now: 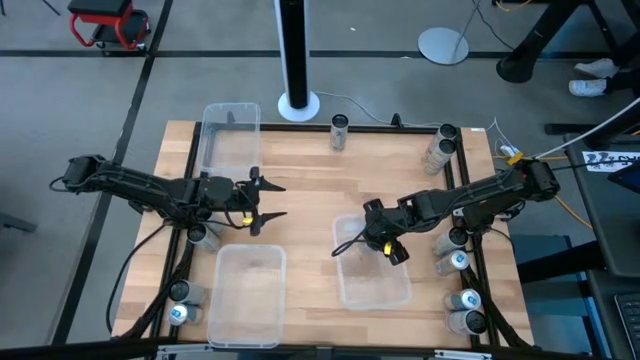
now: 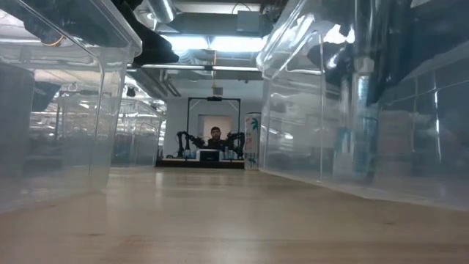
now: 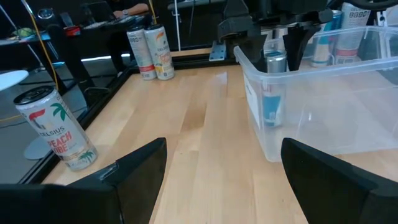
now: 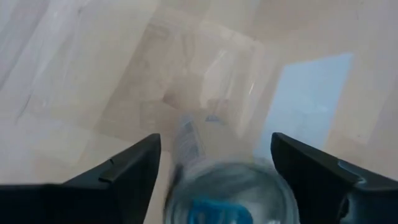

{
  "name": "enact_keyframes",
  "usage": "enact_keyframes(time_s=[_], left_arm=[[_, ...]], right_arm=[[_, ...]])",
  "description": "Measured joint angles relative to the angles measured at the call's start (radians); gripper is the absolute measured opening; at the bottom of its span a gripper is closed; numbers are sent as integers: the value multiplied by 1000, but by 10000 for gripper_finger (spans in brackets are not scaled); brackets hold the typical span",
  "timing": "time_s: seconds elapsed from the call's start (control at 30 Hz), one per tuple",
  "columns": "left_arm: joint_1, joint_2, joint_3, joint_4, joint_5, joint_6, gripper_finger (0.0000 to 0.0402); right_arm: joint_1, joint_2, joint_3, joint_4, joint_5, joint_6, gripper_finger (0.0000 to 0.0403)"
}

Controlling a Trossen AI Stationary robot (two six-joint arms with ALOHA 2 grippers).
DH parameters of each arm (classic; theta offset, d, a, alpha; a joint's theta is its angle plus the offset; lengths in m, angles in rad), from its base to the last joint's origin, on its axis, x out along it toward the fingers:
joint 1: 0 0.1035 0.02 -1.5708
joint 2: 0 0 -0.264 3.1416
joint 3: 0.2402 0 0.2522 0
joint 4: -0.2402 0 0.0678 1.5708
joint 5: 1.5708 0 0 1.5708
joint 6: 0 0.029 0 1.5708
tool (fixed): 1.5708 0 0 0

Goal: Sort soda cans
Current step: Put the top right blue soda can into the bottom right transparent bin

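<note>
Left gripper (image 1: pixel 268 201) hangs over bare wood between the two left-side clear bins, fingers spread wide with nothing in them. A couple of cans (image 1: pixel 180 313) sit at the near-left table edge, another (image 1: pixel 199 236) under that arm. Mid-table, the right gripper (image 1: pixel 368 238) sits over the far end of the right bin (image 1: pixel 375 290), fingers apart, with a silver blue-topped can (image 4: pixel 231 194) standing between them inside the bin; can't tell if they touch it. More cans (image 1: pixel 463 301) line the right edge.
</note>
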State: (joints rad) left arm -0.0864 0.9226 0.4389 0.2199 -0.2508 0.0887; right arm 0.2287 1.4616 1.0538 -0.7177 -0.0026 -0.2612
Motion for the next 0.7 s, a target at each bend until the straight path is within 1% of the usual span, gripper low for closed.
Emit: enact_keyframes(time_s=[0.17,0.47,0.6,0.7], left_arm=[[0,0,0,0,0,0,306],[0,0,0,-9,0,0,306],[0,0,0,-10,0,0,306],[0,0,0,-15,0,0,306]], right_arm=[[0,2,11,4,-19,-9,312],[0,2,112,-21,-28,-42,305],[0,2,168,-50,-41,-64,305],[0,2,227,-126,-71,-80,305]])
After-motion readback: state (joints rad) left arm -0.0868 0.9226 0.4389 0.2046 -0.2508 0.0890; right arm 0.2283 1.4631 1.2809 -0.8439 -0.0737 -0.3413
